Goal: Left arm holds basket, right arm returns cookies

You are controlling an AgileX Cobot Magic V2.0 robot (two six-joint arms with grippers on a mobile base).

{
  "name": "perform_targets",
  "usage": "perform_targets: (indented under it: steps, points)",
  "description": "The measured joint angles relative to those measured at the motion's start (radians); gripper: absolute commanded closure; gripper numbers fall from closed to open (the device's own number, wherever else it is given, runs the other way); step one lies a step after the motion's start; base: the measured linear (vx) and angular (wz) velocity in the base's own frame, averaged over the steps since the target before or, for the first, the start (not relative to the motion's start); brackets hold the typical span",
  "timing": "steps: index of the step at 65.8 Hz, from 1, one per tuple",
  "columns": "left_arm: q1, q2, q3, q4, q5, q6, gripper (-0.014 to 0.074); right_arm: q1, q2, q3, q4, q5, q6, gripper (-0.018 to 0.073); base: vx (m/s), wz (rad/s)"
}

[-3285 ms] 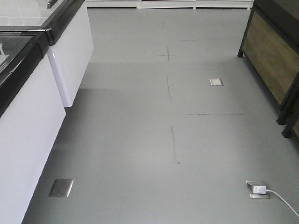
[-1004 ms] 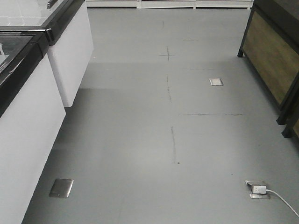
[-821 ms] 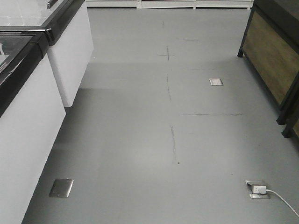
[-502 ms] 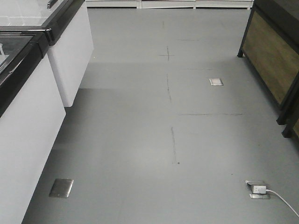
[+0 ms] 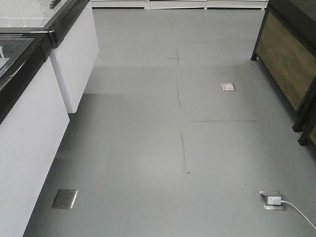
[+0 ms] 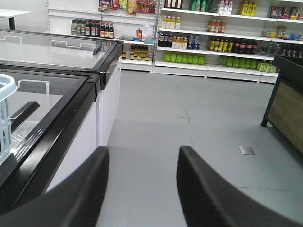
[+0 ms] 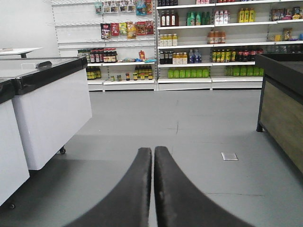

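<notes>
Exterior front-facing view shows you only grey floor between the white freezer and a wood-panelled stand, unchanged from three seconds back, so the base looks parked. On the left wrist view a sliver of the basket sits at the frame's edge, seemingly resting on the freezer lid. The left pincer is spread wide and empty, and the right pincer is pressed together on nothing. No cookies are in sight. You're likely at the start, so first bring the left pincer to a basket handle.
</notes>
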Motion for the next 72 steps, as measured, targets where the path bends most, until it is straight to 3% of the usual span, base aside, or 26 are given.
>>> perform_targets:
  steps: [11,22,32,44,51,63,72]
  points:
    - [0.0,0.0,0.0,-0.002,-0.001,-0.001,0.0177,0.0,0.0,0.0,0.0,0.0,0.0,0.0566,0.0,0.0]
    - [0.0,0.001,-0.001,-0.055,0.024,-0.012,0.0182,0.0,0.0,0.0,0.0,0.0,0.0,0.0566,0.0,0.0]
    - [0.0,0.056,-0.04,-0.088,0.044,-0.174,0.0188,0.0,0.0,0.0,0.0,0.0,0.0,0.0566,0.0,0.0]
    - [0.0,0.281,-0.147,-0.047,0.082,-0.402,0.0188,0.0,0.0,0.0,0.0,0.0,0.0,0.0566,0.0,0.0]
    - [0.0,0.434,-0.245,-0.039,0.121,-0.483,0.0188,0.0,0.0,0.0,0.0,0.0,0.0,0.0566,0.0,0.0]
    - [0.021,0.653,-0.47,-0.052,0.198,-0.541,0.0188,0.0,0.0,0.0,0.0,0.0,0.0,0.0566,0.0,0.0]
    - [0.146,0.763,-0.663,-0.088,0.375,-0.534,0.0188,0.0,0.0,0.0,0.0,0.0,0.0,0.0566,0.0,0.0]
